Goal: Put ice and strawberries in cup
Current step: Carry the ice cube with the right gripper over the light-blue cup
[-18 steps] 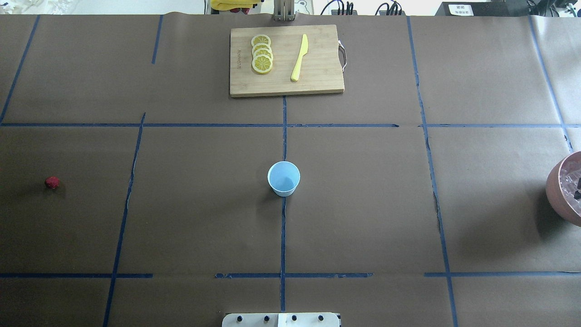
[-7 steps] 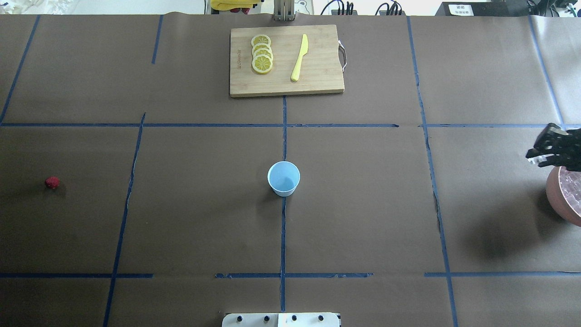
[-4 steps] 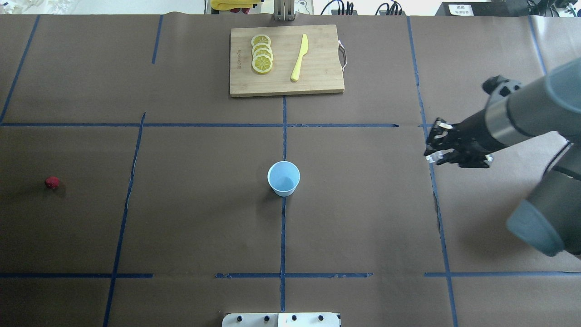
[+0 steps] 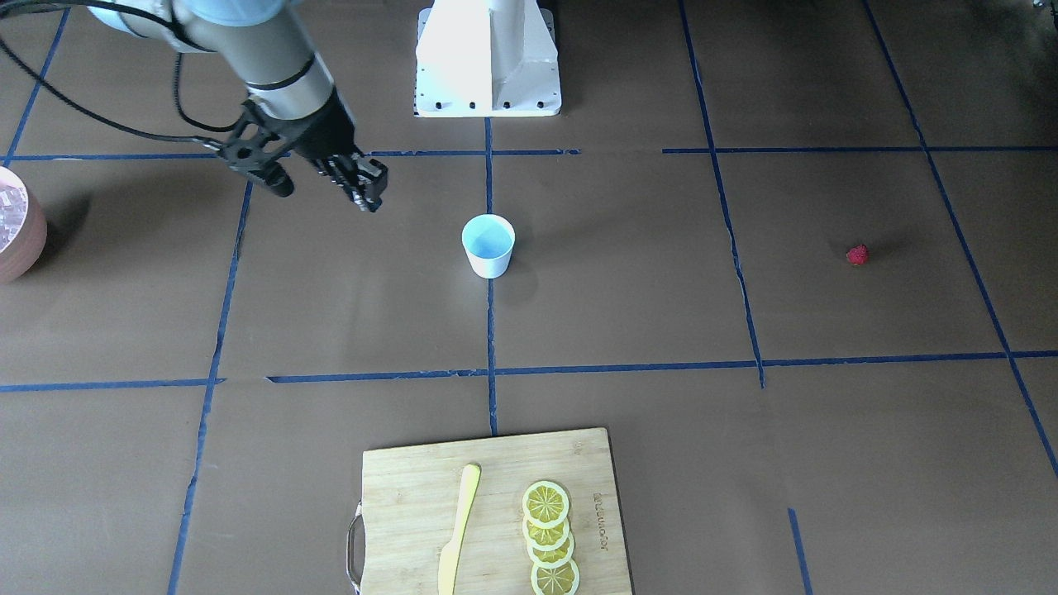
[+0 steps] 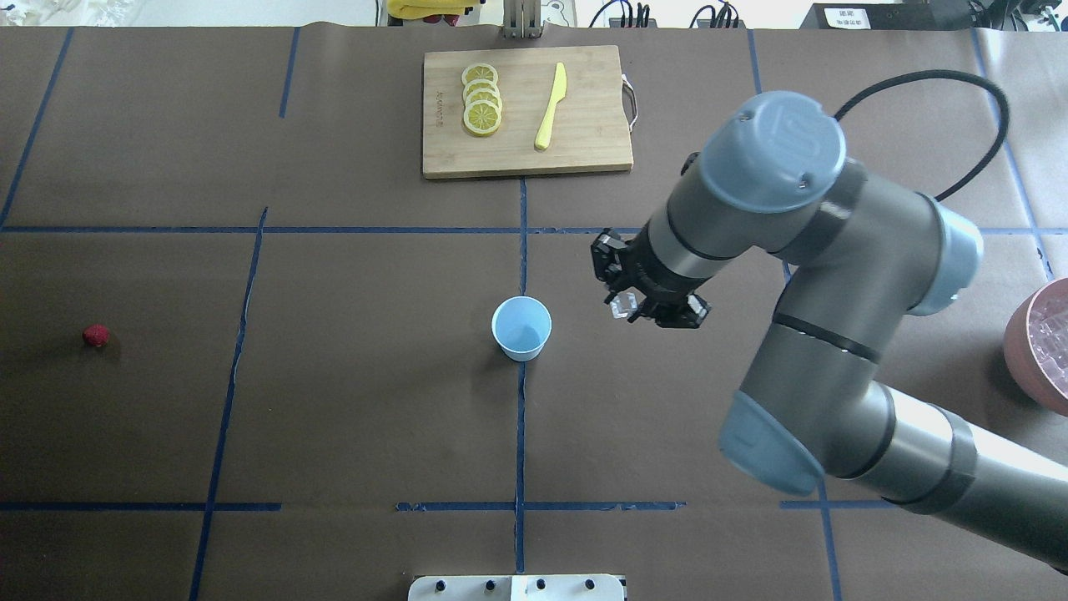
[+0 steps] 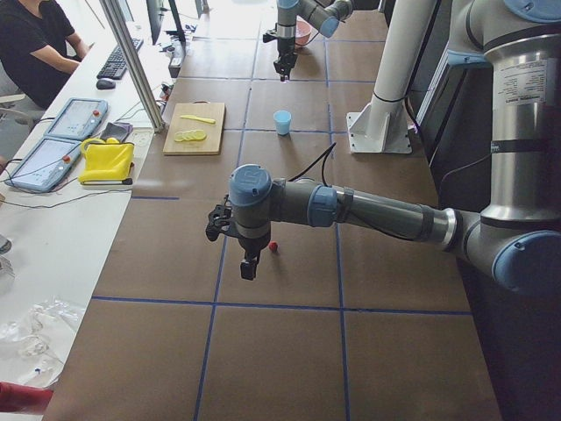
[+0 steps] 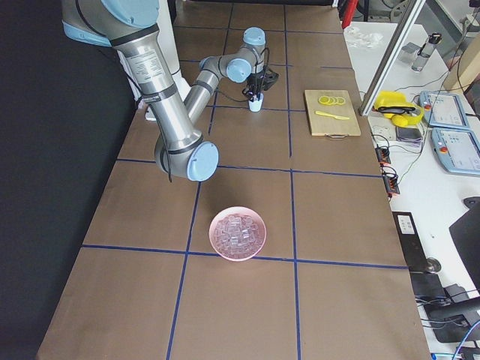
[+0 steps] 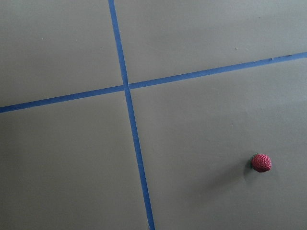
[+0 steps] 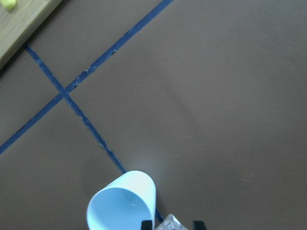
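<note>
Ice cube (image 5: 621, 307) clamped in right tool (image 5: 625, 303); right arm (image 5: 801, 250) elbow-bent, hovering near cup (image 5: 521, 328).

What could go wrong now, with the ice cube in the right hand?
1. The right hand grips the smooth ice cube beside the cup, not yet over it; the cube may slip out early.
2. The cup is small and stands free; a low hand could tip it.

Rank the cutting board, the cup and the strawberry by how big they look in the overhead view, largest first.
1. Cutting board
2. Cup
3. Strawberry, by far the smallest

No close calls among these three.
</note>
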Tool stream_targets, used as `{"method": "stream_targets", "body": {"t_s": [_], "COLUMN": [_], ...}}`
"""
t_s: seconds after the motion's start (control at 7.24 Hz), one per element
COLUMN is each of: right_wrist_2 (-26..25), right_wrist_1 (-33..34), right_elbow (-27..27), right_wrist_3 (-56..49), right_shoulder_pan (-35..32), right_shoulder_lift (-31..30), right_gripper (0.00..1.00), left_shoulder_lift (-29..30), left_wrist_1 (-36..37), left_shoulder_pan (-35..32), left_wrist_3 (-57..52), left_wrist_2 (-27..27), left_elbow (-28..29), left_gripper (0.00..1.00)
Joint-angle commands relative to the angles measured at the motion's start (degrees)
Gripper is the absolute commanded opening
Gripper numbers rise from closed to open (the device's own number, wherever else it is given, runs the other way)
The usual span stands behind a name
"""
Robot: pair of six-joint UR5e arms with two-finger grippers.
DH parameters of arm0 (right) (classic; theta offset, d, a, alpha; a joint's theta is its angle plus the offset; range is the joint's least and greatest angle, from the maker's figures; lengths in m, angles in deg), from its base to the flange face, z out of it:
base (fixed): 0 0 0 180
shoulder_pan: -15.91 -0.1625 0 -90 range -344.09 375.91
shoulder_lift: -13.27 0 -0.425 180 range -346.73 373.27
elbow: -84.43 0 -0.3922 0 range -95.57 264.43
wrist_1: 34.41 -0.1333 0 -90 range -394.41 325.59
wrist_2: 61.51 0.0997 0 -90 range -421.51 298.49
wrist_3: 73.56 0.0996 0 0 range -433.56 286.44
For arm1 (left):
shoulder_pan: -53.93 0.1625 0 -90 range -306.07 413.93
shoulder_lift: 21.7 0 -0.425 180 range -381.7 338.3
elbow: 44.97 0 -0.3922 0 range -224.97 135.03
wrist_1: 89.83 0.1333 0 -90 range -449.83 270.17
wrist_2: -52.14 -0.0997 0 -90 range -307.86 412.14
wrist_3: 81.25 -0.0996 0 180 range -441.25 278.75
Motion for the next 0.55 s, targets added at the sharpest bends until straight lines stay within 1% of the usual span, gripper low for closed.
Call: {"method": "stream_targets", "body": {"t_s": [0.0, 0.14, 0.41], "right_wrist_2": [-1.6, -3.0, -3.3], "right_wrist_1": [-5.2, -5.5, -5.3], "right_elbow": [10.6, 12.4, 12.6], "right_wrist_3": [2.7, 2.8, 2.7], "right_shoulder_pan": [2.1, 2.7, 3.2], "right_shoulder_lift": [6.8, 7.5, 6.6], "right_gripper": [0.00, 0.01, 0.19], "left_shoulder_lift": [0.0, 0.1, 0.0], "left_wrist_1": [-0.2, -0.2, -0.1], "left_shoulder_pan": [0.0, 0.0, 0.0], "left_wrist_3": [0.0, 0.0, 0.0], "left_wrist_2": [0.0, 0.0, 0.0], "left_elbow": [-0.1, -0.2, -0.7], "left_gripper": [1.00, 1.00, 1.00]}}
